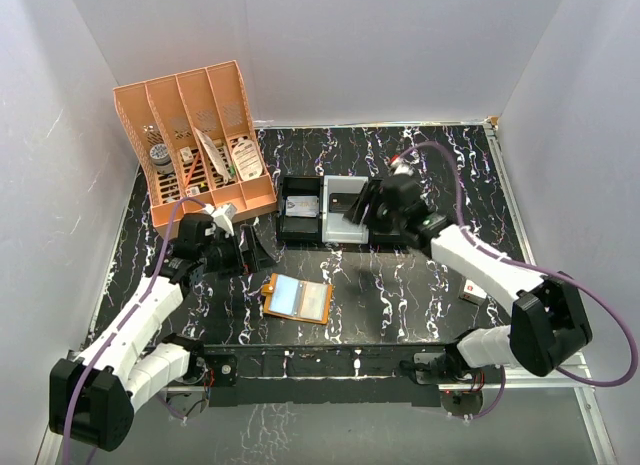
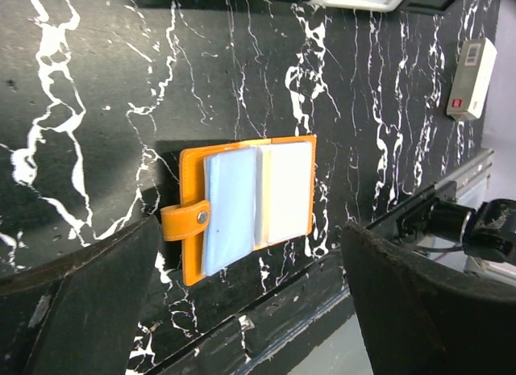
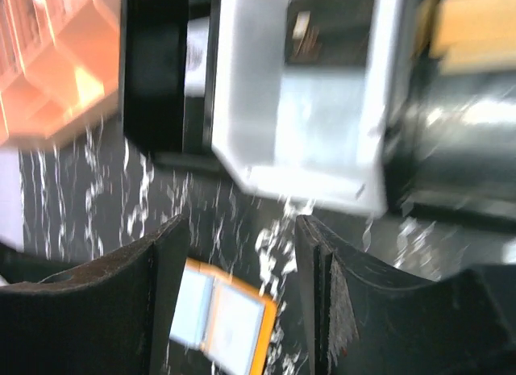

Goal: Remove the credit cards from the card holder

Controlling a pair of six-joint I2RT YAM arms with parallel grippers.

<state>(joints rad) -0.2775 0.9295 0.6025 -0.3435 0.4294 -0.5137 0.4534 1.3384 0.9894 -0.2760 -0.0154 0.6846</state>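
1. Card holder lies open and flat on the black marbled surface. It sits front-centre, nearer than the black tray and white tray.
2. Its long axis runs left-right in the top view, with the right end slightly nearer the arm bases. The strap tab with snap sticks out on the left-arm side.
3. Credit cards are in it, one stack per half, pale blue on the left and whitish on the right. No print legible on them.
4. Left pincer is released with jaws wide. It sits just left of the holder, not touching it.
5. Right pincer is also released, with nothing between its fingers. It is up over the white tray.
6. Small white box on the right has a red mark, and its text is too small to read. The same goes for labels in the orange organizer.
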